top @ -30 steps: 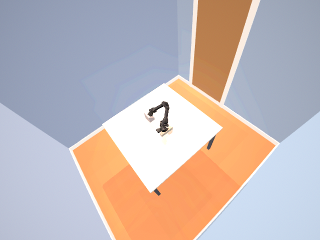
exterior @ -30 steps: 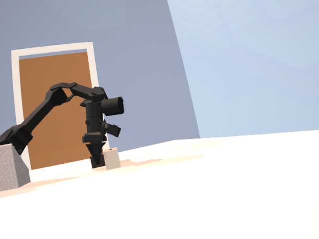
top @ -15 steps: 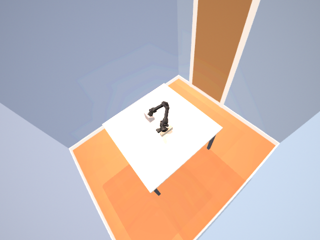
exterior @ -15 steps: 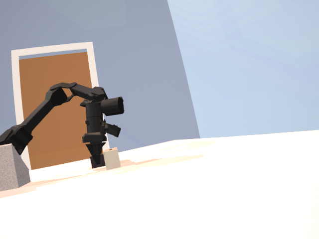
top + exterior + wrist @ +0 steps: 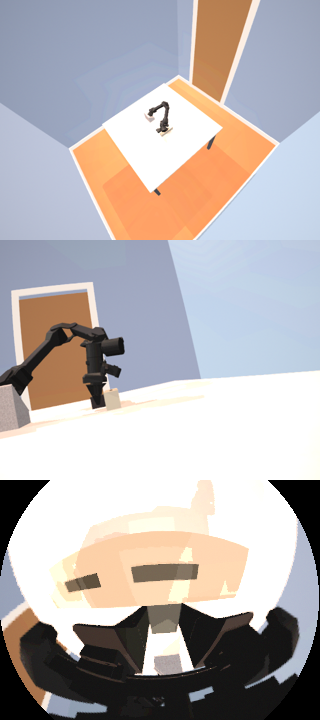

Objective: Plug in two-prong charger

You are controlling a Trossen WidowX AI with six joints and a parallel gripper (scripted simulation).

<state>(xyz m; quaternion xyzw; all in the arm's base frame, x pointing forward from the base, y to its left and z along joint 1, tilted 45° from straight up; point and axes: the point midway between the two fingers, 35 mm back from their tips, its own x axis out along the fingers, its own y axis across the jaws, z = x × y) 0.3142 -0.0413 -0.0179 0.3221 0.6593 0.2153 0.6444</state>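
The power strip (image 5: 168, 131) (image 5: 112, 400) (image 5: 220, 575) is a pale block on the table, with two dark slots on its top in the wrist view. My gripper (image 5: 97, 403) (image 5: 164, 624) points down, low over the table on the base side of the strip. It is shut on the charger (image 5: 102, 404) (image 5: 164, 612), a small block that looks grey-brown in the wrist view and dark in the exterior view. The charger is beside the strip's long edge, not over the slots; I cannot tell whether they touch. Its prongs are not visible.
A grey speckled block (image 5: 149, 118) (image 5: 7, 407) (image 5: 168, 664) stands at the arm's base. The white table (image 5: 155, 160) (image 5: 193, 441) extends around the arm and strip. A brown door (image 5: 214, 46) (image 5: 59, 356) is beyond the table.
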